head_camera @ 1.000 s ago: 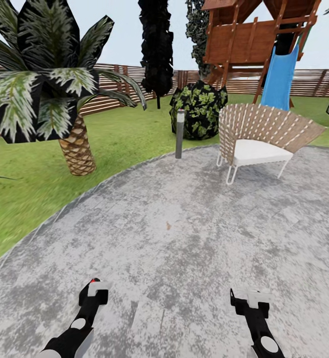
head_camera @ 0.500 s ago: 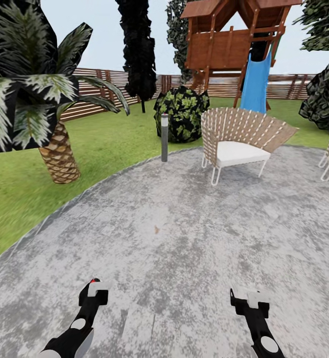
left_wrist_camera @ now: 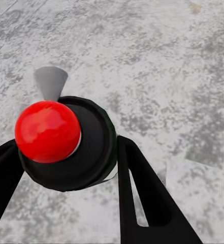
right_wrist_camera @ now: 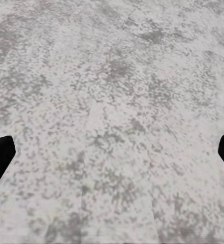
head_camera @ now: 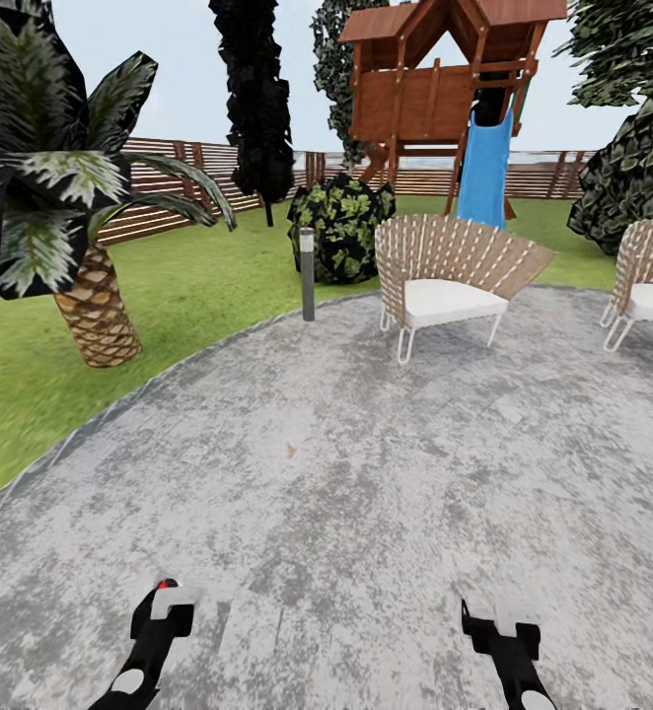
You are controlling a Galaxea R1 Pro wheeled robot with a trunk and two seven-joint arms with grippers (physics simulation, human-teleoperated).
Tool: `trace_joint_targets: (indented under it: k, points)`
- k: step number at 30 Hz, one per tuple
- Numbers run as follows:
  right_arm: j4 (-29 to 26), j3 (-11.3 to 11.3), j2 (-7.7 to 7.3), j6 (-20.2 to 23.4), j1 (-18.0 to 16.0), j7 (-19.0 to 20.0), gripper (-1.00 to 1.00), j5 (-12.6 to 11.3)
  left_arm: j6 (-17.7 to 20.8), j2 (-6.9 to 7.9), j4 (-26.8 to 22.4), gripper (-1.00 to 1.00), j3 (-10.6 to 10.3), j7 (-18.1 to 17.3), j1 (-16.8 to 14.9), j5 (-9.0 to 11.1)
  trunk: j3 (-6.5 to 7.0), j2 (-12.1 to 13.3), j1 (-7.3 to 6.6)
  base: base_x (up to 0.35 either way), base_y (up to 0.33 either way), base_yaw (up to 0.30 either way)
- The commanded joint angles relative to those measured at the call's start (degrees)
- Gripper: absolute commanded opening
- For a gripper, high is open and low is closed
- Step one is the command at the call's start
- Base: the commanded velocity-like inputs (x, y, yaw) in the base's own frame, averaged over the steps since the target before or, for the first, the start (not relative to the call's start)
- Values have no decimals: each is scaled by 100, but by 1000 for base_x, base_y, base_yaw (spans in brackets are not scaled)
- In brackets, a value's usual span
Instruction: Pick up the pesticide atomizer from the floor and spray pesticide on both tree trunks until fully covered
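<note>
We have the pesticide atomizer [left_wrist_camera: 66, 145] pinched between the fingers of the left tool [left_wrist_camera: 66, 168], its red top [left_wrist_camera: 47, 131] facing the wrist camera; from the head we catch only that red dot above the left tool [head_camera: 164, 602], low over the concrete floor [head_camera: 366, 463]. The right tool [right_wrist_camera: 112, 157] is spread wide and holds nothing — its two dark fingertips sit at opposite sides of bare paving.

We are well inside the paved area, with its curved edge meeting the lawn [head_camera: 198, 286] off to our left. Ahead of us stand a short palm [head_camera: 90, 306], a lamp post [head_camera: 307, 274], a bush [head_camera: 341, 225], two woven chairs [head_camera: 445, 271] and a wooden playhouse with a blue slide [head_camera: 484, 168], with the slatted fence [head_camera: 169, 187] behind.

The risks from here, as we judge them: none of the pale straight trunks we need is among these, so we could drive toward the wrong tree — the palm or a dark cypress [head_camera: 257, 99]. The chairs and post may snag the base on the way. The bottle is round and could twist in the grip, aiming the nozzle away.
</note>
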Motion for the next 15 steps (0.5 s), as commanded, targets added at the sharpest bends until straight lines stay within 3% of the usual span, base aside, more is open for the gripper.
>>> trace_joint_targets:
  k: [1, 7, 11, 15]
  points:
    - [107, -1, -4, 1, 0, 1, 100, -4, 3, 18, -111, -100, -5, 2, 87, -12, 0, 0, 0, -143, -247, -8]
    - [690, -4, -4, -24, 0, 21, 100, -15, 21, 29, -737, -100, -4, 31, 609, -5, 0, 0, 0, -66, -262, -175]
    - [858, -5, -3, -107, 0, 23, 100, -14, 30, 5, -818, -100, -4, 48, 765, -15, 0, 0, 0, -8, -273, -257]
    - [1026, 10, -4, -478, 0, 35, 100, 0, 40, 20, -821, -100, 5, 65, 947, -17, 0, 0, 0, -1, -276, -166]
